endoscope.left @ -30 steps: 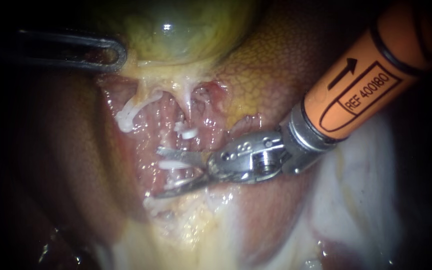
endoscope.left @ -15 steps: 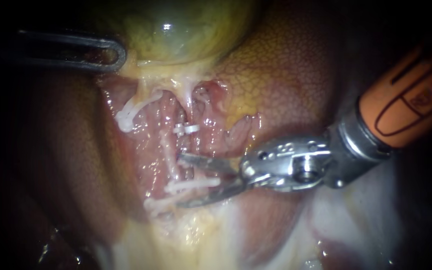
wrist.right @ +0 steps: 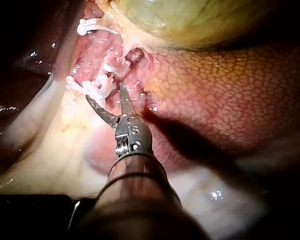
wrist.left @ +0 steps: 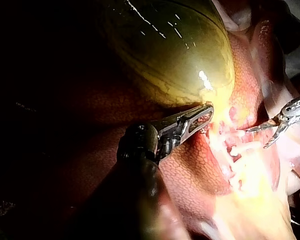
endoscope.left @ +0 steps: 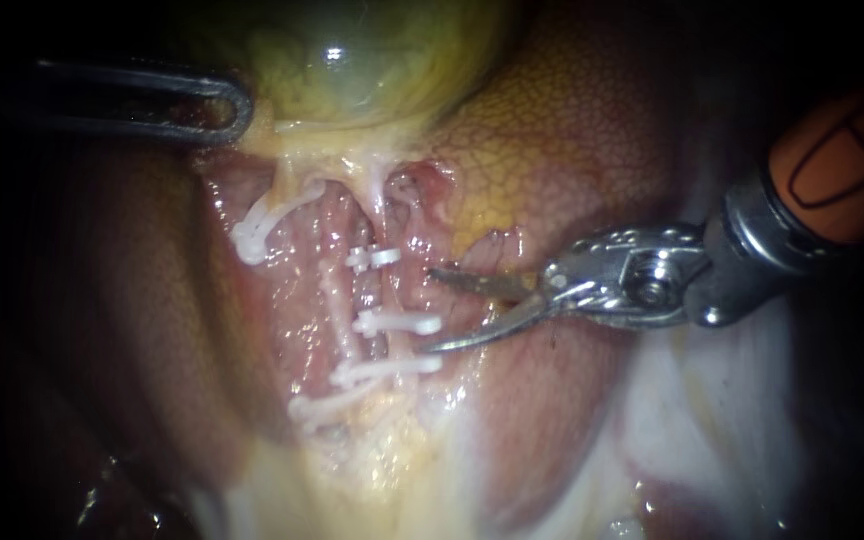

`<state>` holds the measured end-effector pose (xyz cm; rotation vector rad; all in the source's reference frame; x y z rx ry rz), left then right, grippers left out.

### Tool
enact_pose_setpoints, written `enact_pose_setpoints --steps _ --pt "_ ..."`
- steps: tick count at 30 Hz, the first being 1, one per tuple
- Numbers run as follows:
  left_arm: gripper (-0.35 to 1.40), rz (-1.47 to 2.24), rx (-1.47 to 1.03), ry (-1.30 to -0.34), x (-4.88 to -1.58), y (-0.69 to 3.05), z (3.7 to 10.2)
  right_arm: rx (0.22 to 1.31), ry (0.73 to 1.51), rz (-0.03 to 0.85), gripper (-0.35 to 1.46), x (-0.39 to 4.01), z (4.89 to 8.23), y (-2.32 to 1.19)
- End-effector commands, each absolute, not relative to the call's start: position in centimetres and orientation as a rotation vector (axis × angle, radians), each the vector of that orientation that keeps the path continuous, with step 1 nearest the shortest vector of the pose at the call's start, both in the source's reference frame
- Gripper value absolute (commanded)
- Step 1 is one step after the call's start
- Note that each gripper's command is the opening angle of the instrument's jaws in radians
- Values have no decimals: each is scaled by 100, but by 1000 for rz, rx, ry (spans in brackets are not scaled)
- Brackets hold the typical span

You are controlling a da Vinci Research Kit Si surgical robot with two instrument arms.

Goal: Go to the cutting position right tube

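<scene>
The right tube point(endoscope.left: 373, 290) lies just ahead of the blade tips of the right instrument point(endoscope.left: 430, 310) and carries three white clips. These are the clip nearest the gallbladder point(endoscope.left: 372, 257), the middle clip point(endoscope.left: 397, 323) and the far clip point(endoscope.left: 387, 368).

Status: the approach is judged incomplete. The blades stand open with nothing between them. Their tips are beside the tube and do not straddle it. The lower blade tip ends just beside the free ends of the middle clip and the far clip. The bare stretch between the nearest clip and the middle clip appears to be the cutting site, and a short advance is still needed to reach it.

Surroundings: the left tube point(endoscope.left: 287, 205), with its own clip point(endoscope.left: 250, 240), lies beyond the right tube. The liver point(endoscope.left: 572, 150) lies beneath the right instrument's wrist. The left instrument point(endoscope.left: 224, 105), well apart, is closed on the lower edge of the gallbladder point(endoscope.left: 352, 60).

Obstructions: the projecting clip ends may catch the lower blade.
</scene>
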<state>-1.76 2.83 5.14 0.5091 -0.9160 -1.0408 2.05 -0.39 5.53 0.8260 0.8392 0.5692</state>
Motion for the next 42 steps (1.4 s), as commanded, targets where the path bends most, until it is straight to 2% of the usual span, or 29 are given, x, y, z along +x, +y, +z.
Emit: enact_pose_setpoints --steps 1,10,17,26,29,35,38,42 --pt "-35 -1041 509 -916 -176 282 514 828 834 584 98 206 556 -37" --pt "-35 -1041 508 -916 -177 282 515 919 797 652 86 216 576 -30" --pt "-35 -1041 507 -916 -177 282 515 1000 829 642 86 231 585 -37" --pt "-35 -1041 507 -916 -178 282 516 1121 1031 537 86 248 589 -37" --pt "-35 -1041 507 -916 -178 282 516 1111 1095 456 86 259 592 -34" --pt "-35 -1041 507 -916 -177 282 515 1092 1174 322 84 277 606 -35" --pt "-35 -1041 507 -916 -178 282 515 1084 1232 274 84 285 613 -36" --pt "-35 -1041 507 -916 -178 282 515 1060 1304 271 84 294 616 -35"
